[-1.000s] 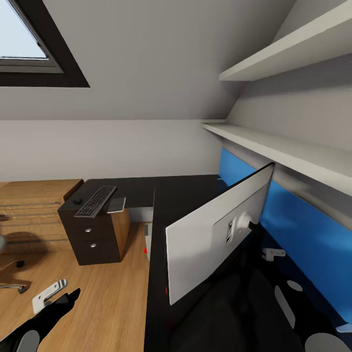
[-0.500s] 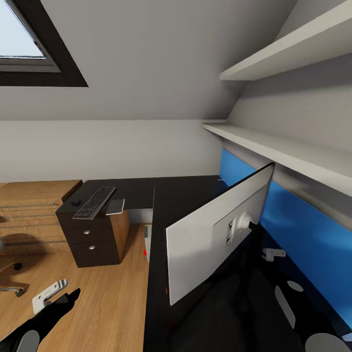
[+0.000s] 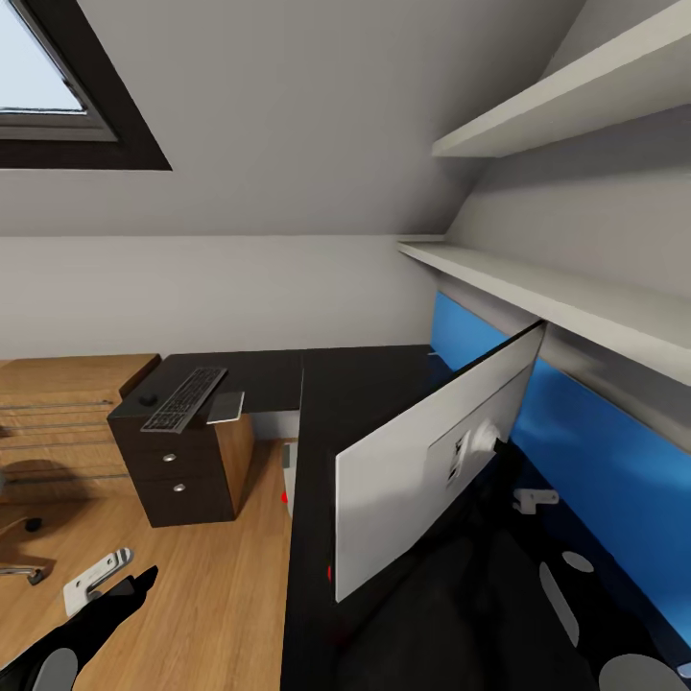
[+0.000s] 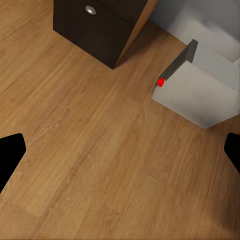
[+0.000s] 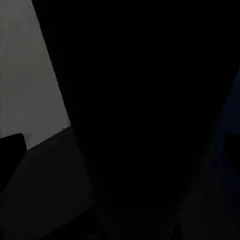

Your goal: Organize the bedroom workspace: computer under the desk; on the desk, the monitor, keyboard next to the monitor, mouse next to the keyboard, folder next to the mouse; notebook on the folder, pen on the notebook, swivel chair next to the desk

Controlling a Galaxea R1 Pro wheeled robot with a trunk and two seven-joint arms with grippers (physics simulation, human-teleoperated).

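Note:
The monitor (image 3: 413, 480) stands on the black desk (image 3: 355, 379), tilted, with its white back toward me. The keyboard (image 3: 185, 398) lies on the dark top at the desk's far left end, and the small mouse (image 3: 149, 398) sits just left of it. The grey computer (image 4: 200, 95), which has a red light, stands on the floor by the desk. My left gripper (image 4: 120, 155) hangs open over the wood floor and is also visible low down (image 3: 106, 590). My right gripper (image 3: 523, 494) is behind the monitor near its stem, its fingers lost in the dark.
A dark drawer unit (image 3: 182, 470) stands under the desk's left end. A flat grey sheet (image 3: 227, 405) lies beside the keyboard. The blue back panel (image 3: 595, 451) and white shelves (image 3: 537, 288) run along the right. The swivel chair's chrome base (image 3: 14, 571) shows at the left edge.
The monitor has swung and tilted a little, its near edge shifting right. The view has drifted slightly. The left gripper has stayed where it was.

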